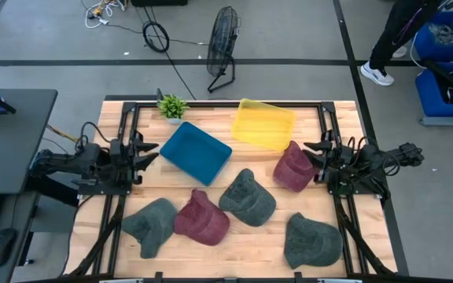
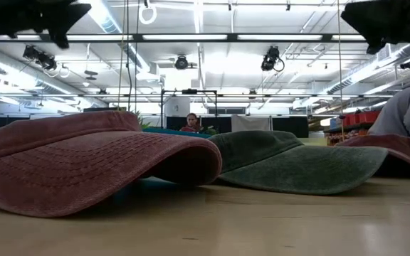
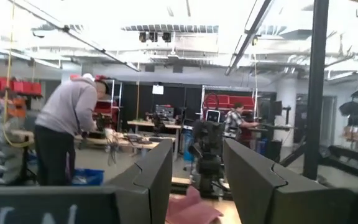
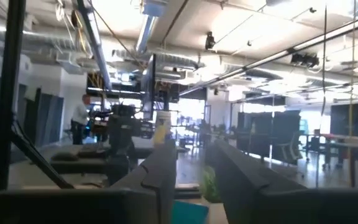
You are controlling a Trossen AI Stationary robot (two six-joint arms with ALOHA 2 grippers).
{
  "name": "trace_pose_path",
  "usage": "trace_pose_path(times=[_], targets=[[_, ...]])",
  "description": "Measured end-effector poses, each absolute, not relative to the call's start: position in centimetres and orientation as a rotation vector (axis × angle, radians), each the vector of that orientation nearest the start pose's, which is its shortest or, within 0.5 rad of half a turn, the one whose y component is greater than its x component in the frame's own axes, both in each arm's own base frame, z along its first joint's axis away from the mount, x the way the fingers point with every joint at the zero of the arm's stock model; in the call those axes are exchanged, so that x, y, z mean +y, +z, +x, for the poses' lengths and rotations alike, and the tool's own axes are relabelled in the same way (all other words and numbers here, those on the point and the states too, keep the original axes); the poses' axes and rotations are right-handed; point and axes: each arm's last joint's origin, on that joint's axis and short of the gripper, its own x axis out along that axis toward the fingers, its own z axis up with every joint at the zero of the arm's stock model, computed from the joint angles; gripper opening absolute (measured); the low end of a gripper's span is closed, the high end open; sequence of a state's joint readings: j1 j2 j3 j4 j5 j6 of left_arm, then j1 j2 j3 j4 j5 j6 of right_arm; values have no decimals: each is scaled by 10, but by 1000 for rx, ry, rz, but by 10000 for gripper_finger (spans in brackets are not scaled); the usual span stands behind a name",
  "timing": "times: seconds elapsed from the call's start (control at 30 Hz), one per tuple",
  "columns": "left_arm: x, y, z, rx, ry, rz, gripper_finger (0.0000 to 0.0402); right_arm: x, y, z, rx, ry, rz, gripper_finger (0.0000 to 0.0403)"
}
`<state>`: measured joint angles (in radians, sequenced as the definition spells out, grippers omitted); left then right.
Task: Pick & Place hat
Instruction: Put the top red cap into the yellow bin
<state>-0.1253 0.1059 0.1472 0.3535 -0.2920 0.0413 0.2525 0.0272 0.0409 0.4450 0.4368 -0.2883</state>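
Observation:
Several caps lie crown-up on the wooden table in the high view: two maroon ones (image 1: pixel 201 218) (image 1: pixel 292 167) and three dark green ones (image 1: pixel 151 225) (image 1: pixel 248 196) (image 1: pixel 313 240). A blue tray (image 1: pixel 196 152) and a yellow tray (image 1: pixel 263 123) rest flat at the far side. My left gripper (image 1: pixel 152 149) hovers at the table's left edge, open, pointing right. My right gripper (image 1: pixel 311 154) hovers at the right edge, open, pointing left, just beside the far maroon cap.
A small potted plant (image 1: pixel 172 106) stands at the far edge, left of the trays. Black frame rails (image 1: pixel 129 134) run along both sides of the table. A person (image 3: pixel 67 127) stands in the room beyond. Bare wood lies along the near edge.

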Motion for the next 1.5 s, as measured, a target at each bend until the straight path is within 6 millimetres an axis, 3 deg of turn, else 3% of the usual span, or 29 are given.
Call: trace_pose_path(times=[0.1,0.27,0.43,0.6,0.83,1.03,1.2,1.33,1.5], targets=[[-4,262,95,-339,183,32,148,8,231,85,-404,-248,-123,141],[-6,296,121,-165,211,148,170,9,253,97,-219,-232,-126,173],[-8,302,152,-7,223,196,208,12,256,115,108,-251,-38,185],[2,298,175,102,393,239,242,12,236,121,358,-400,175,185],[20,289,186,185,548,289,252,10,198,111,723,-601,376,185],[27,288,185,195,584,268,252,13,171,116,847,-618,437,185],[28,288,185,197,587,269,252,10,147,114,857,-747,483,185],[28,288,185,197,587,269,252,10,138,117,830,-741,547,157],[28,288,185,197,587,268,252,13,142,123,808,-676,633,39]])
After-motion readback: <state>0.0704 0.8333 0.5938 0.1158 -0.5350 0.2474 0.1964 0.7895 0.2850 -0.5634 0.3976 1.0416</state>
